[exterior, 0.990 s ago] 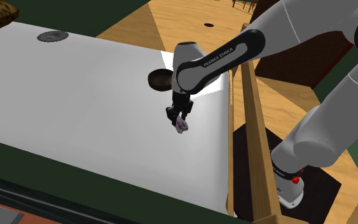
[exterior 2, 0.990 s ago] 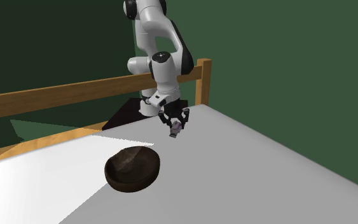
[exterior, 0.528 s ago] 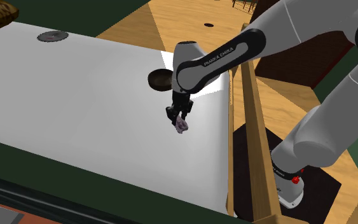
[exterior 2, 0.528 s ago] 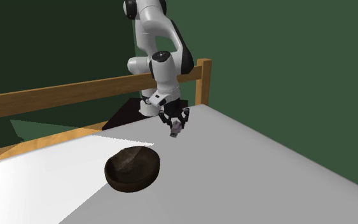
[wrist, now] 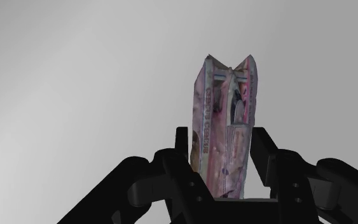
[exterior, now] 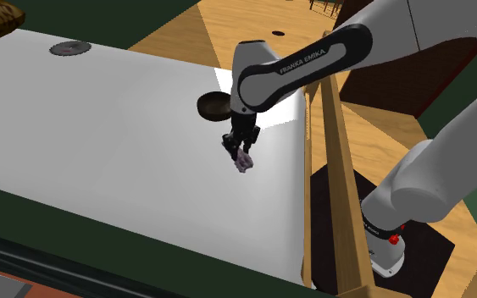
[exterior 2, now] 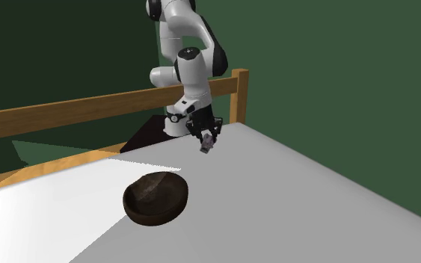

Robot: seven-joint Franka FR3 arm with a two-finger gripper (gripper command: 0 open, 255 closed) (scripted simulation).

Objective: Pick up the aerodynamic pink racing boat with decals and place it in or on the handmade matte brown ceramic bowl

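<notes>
We see the gripper [wrist: 222,139] clamped on the pink boat [wrist: 225,102], held above the table [exterior 2: 313,202] short of the bowl [exterior 2: 156,198]; gripped only at one end, it could pivot or slip mid-carry.

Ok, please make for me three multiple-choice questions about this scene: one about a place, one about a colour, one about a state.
1. Where does the bowl sit?
A. on the table
B. on a chair
C. inside a drawer

2. What colour is the boat mostly?
A. green
B. pink
C. yellow

3. What is the gripper doing?
A. open and empty
B. shut on a cup
C. shut on the boat

Answers:
1 A: in the second exterior view the bowl rests on the pale table top.
2 B: the wrist view shows a pink hull with decals.
3 C: both black fingers clasp the boat's sides.
</notes>
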